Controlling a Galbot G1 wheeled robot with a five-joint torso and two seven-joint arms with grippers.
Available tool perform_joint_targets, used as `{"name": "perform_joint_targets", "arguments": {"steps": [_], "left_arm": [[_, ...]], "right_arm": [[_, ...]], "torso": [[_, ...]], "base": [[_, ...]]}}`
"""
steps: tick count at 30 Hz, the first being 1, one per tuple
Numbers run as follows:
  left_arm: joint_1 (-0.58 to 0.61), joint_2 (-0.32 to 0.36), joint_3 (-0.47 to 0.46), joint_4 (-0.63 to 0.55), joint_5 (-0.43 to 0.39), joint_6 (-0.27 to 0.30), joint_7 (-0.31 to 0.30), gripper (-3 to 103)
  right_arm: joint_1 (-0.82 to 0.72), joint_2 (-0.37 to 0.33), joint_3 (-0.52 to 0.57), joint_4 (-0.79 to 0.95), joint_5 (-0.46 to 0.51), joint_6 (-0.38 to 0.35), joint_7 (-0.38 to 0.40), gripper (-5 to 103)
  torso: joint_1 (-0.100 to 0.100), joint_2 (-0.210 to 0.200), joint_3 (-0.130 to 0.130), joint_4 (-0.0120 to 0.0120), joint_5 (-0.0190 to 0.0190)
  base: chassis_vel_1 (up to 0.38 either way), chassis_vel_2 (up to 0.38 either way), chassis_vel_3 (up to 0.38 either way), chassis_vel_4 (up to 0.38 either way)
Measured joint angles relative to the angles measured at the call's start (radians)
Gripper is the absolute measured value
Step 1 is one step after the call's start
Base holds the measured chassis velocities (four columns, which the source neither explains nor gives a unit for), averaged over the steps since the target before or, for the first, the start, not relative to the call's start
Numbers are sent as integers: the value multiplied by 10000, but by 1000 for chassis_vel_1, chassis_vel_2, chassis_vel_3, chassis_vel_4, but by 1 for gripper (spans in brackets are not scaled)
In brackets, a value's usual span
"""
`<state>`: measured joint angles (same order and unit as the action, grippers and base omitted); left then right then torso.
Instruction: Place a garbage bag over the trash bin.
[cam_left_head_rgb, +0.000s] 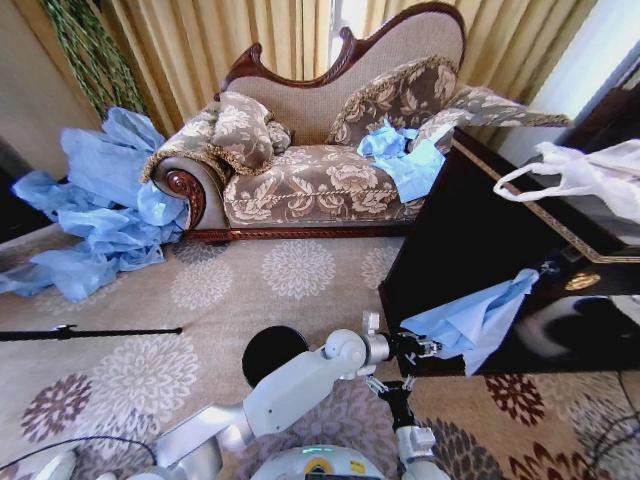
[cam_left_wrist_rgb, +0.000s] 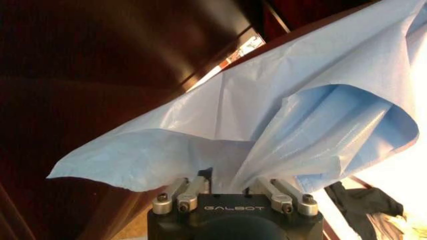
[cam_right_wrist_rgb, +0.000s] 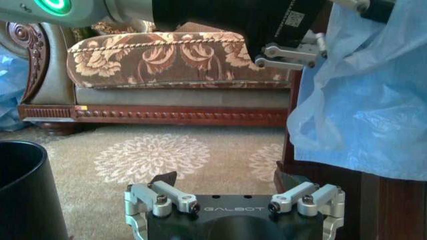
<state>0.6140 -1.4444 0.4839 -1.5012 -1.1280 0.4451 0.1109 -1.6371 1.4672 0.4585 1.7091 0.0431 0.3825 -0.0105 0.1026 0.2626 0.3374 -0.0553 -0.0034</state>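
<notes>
The light-blue garbage bag (cam_left_head_rgb: 472, 318) hangs in the air beside the dark table, its top corner up by the table edge. My left gripper (cam_left_head_rgb: 418, 347) is closing on its lower end; in the left wrist view the film (cam_left_wrist_rgb: 280, 115) spreads out from between the fingers (cam_left_wrist_rgb: 179, 196). The black trash bin (cam_left_head_rgb: 270, 350) stands on the carpet to the left, partly hidden by my left arm. My right gripper (cam_left_head_rgb: 392, 384) sits just below the left one, open and holding nothing. The right wrist view shows the bin (cam_right_wrist_rgb: 20, 190) close by, the bag (cam_right_wrist_rgb: 363, 100) and the left gripper (cam_right_wrist_rgb: 288, 54).
A dark glossy table (cam_left_head_rgb: 470, 230) stands at the right with a white handled bag (cam_left_head_rgb: 590, 175) on it. Behind is a patterned sofa (cam_left_head_rgb: 310, 180) with another blue bag (cam_left_head_rgb: 400, 155) on its seat. A heap of blue bags (cam_left_head_rgb: 100, 210) lies at the left. A black rod (cam_left_head_rgb: 90, 332) lies on the carpet.
</notes>
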Motion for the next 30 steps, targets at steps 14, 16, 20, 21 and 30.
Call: {"name": "perform_joint_targets", "arguments": {"steps": [14,16,20,21,30], "left_arm": [[-35,1261,-382,-910,-870,413,-498,0],[-77,1617,-537,-1176,-1096,466,-653,0],[-34,2185,-759,-1736,-1449,615,-885,0],[-34,2185,-759,-1736,-1449,615,-885,0],[920,4510,-1768,-3832,-2512,1104,-1541,0]], "right_arm": [[-356,-170,83,-92,-155,392,-360,100],[-531,-164,75,-140,-256,591,-506,100],[-613,-105,81,-265,-343,886,-698,100],[-613,-105,81,-265,-343,886,-698,100],[-424,-149,86,-423,-279,1026,-815,100]], "torso": [[0,0,0,0,-2],[0,0,0,-1,-3],[0,0,0,-1,-3],[0,0,0,-1,-3],[0,0,0,1,-3]], "base": [[0,0,0,0],[0,0,0,0],[0,0,0,0],[0,0,0,0],[0,0,0,0]]}}
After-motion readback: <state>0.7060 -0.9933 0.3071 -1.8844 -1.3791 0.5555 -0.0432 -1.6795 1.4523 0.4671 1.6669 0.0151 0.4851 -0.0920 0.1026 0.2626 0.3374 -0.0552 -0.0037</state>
